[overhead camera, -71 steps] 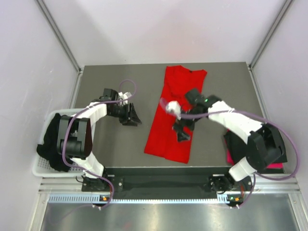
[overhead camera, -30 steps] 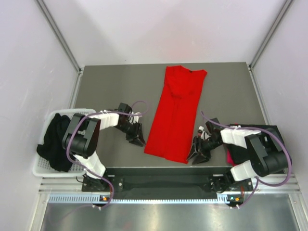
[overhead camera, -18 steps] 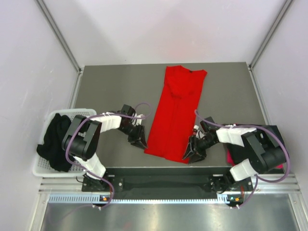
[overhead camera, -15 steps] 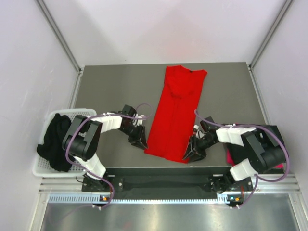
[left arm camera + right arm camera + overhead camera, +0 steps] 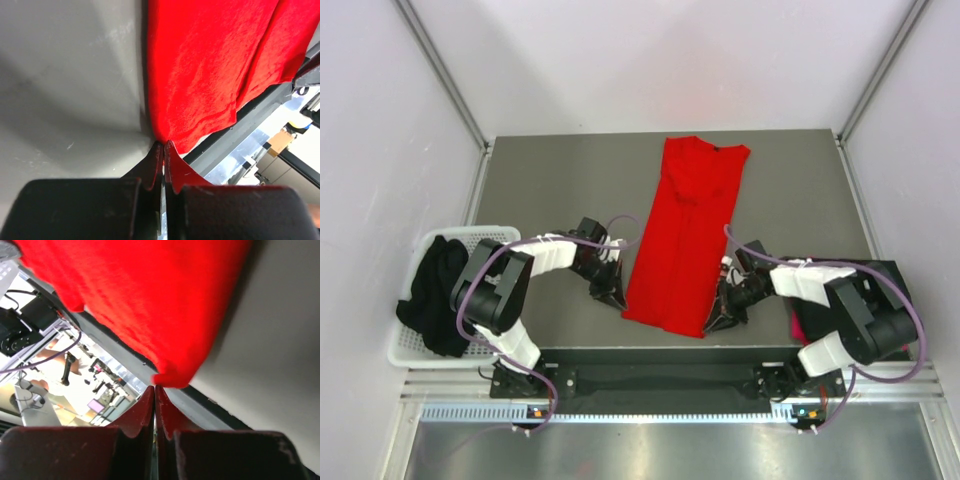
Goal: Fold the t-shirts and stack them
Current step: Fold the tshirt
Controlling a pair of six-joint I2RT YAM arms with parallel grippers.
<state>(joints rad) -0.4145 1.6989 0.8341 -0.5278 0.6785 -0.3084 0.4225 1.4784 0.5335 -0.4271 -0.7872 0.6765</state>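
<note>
A bright red t-shirt (image 5: 682,235) lies folded into a long strip down the middle of the grey table (image 5: 550,180), collar end far. My left gripper (image 5: 617,297) is low at the strip's near-left corner. In the left wrist view its jaws (image 5: 163,145) are shut, with the red cloth (image 5: 200,65) drawn to a point at their tips. My right gripper (image 5: 717,322) is at the near-right corner. In the right wrist view its jaws (image 5: 154,387) are shut, with the curled red corner (image 5: 172,377) at the tips.
A white mesh basket (image 5: 405,352) holding black shirts (image 5: 430,295) hangs off the table's left side. Pinkish-red cloth (image 5: 794,327) lies with black cloth at the right edge under my right arm. The table's front edge runs just on the near side of both grippers.
Both grippers moved nearer and lower, to the red t-shirt's two near corners, and their jaws went from open to shut there. The shirt itself has not shifted.
</note>
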